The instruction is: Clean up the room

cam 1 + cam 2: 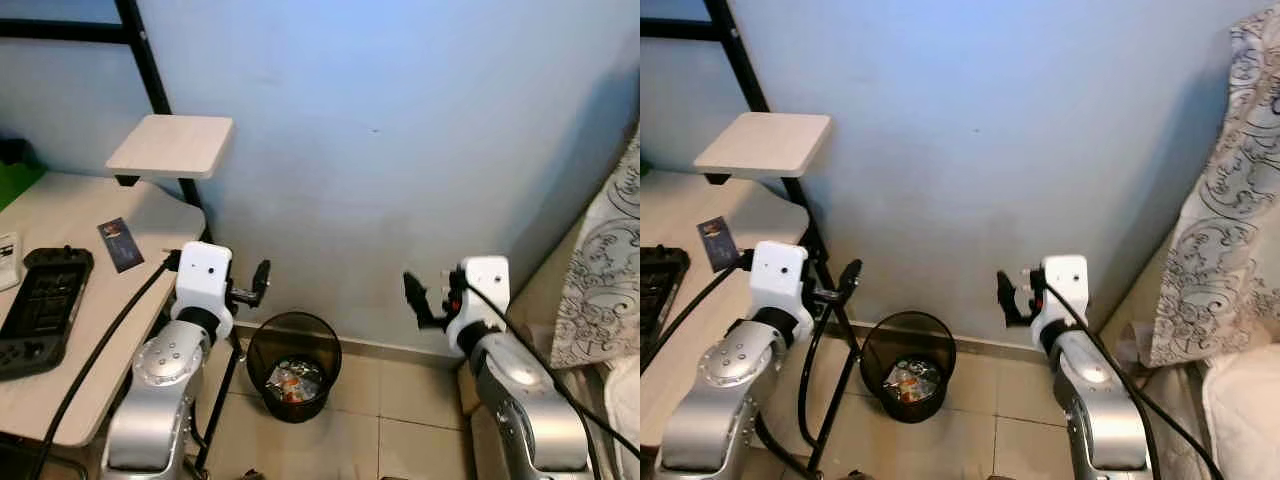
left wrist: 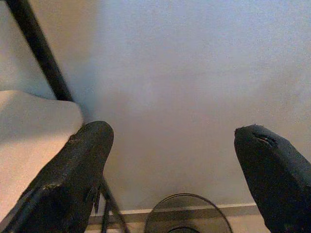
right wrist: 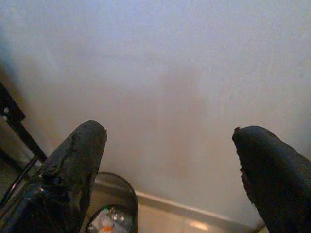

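Facing a pale blue wall [image 1: 400,130] with both arms raised toward it. Left claw [image 1: 260,280] held out at chest height, just past the rounded corner of the light wooden bench [image 1: 90,330] at 9 o'clock; fingers [image 2: 73,170] spread wide apart in the left wrist view, holding nothing. Right claw [image 1: 412,295] level with it toward 3 o'clock, fingers [image 3: 73,165] likewise well apart and empty, pointing at bare wall.

Between the two claws and lower, at 6 o'clock: black mesh wastebasket [image 1: 293,365] standing on beige floor tiles [image 1: 400,420] close to the skirting, beside the black bench leg [image 1: 222,400]. Crumpled litter [image 1: 293,381] inside, silvery wrappers with a spot of orange; nothing printed on it can be made out.

On the bench: black handheld game console [image 1: 42,310] lying flat near the 9 o'clock edge, screen dark, no legible brand. Small dark card [image 1: 120,244] just beyond it, some printing on its face too small to read. Edge of a white device [image 1: 8,262] at the far 9 o'clock border, markings unreadable. Small square wooden shelf [image 1: 170,145] mounted above the bench on a black metal frame [image 1: 145,60], at 10 o'clock.

Black cable [image 1: 100,350] running from the left wrist down across the bench edge. At 3 o'clock, white fabric with grey scrollwork pattern [image 1: 605,270] hanging beside the right arm.
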You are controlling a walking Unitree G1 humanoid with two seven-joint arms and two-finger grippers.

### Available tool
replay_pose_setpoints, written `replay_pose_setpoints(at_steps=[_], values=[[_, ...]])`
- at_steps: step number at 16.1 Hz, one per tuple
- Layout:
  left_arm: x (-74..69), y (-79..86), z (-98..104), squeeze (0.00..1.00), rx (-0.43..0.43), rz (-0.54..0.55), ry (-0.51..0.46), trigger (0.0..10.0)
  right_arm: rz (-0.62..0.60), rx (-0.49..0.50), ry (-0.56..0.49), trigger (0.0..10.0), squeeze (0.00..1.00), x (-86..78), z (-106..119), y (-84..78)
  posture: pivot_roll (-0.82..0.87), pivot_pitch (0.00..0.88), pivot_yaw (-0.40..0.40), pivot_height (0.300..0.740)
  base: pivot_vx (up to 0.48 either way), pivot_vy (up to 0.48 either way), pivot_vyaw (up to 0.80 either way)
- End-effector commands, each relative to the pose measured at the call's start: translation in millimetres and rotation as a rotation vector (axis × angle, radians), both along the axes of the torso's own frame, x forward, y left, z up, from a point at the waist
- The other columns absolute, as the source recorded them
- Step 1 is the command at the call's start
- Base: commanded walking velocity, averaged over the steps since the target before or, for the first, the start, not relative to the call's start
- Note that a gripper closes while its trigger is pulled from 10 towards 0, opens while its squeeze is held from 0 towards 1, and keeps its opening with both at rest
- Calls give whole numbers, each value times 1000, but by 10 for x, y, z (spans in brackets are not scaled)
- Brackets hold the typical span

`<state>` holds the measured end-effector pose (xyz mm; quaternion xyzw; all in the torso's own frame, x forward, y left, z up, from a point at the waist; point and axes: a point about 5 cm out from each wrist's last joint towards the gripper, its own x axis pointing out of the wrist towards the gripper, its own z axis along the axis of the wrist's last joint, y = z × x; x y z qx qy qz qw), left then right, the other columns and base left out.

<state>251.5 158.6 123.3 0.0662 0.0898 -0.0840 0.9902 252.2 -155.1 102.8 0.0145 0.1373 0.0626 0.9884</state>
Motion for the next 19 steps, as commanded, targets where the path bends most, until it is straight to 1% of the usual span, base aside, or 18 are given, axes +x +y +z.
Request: replay_pose_setpoints(at_steps=[1,5,7,8,9,10,11,12,13,14,15,16,17,18,19], values=[[7,2,69,0,6,-6,-25,10000,-23,-3,2,10000,0,-7,-16,-19,12,0,30,740,0,0,-800],[25,11,89,0,-43,3,10,10000,-38,6,-11,10000,0,-4,-12,-16,12,0,43,740,0,0,-800],[35,19,102,0,-63,6,18,10000,-50,-25,-10,10000,0,1,-10,-36,13,0,47,740,0,0,-800],[57,39,116,0,-86,20,16,10000,-56,-95,-19,10000,0,12,-9,-73,15,0,51,740,0,0,-800],[68,53,124,0,-68,23,4,10000,-71,-73,4,10000,0,9,-21,-90,18,0,49,740,0,0,-800],[99,90,173,0,-23,59,-66,10000,-106,-37,5,10000,0,17,-16,-134,34,0,44,740,0,0,-800],[107,127,190,0,-76,90,-80,10000,-118,-15,0,10000,0,31,-8,-157,46,0,38,740,0,0,-800],[104,184,197,0,-132,138,-83,10000,-121,26,9,10000,0,47,-5,-144,49,0,38,740,0,0,-800],[103,201,201,0,-149,155,-85,10000,-123,40,10,10000,0,53,-3,-139,49,0,39,740,0,0,-800],[87,233,203,0,-192,179,-95,10000,-118,48,22,10000,0,57,-8,-116,46,0,41,740,0,0,-800],[75,238,197,0,-207,178,-93,10000,-124,40,34,10000,0,49,-10,-110,42,0,44,740,0,0,-800],[68,225,185,0,-181,173,-92,10000,-133,78,49,10000,0,31,-14,-101,39,0,48,740,0,0,-800],[73,184,185,0,-160,138,-99,10000,-105,116,32,10000,0,22,14,-70,37,0,52,740,0,0,-800],[82,153,182,0,-137,116,-108,10000,-74,124,15,10000,0,12,41,-43,32,0,52,740,0,0,-800],[84,156,180,0,-109,122,-115,10000,-71,112,11,10000,0,9,47,-46,30,0,52,740,0,0,-800]])
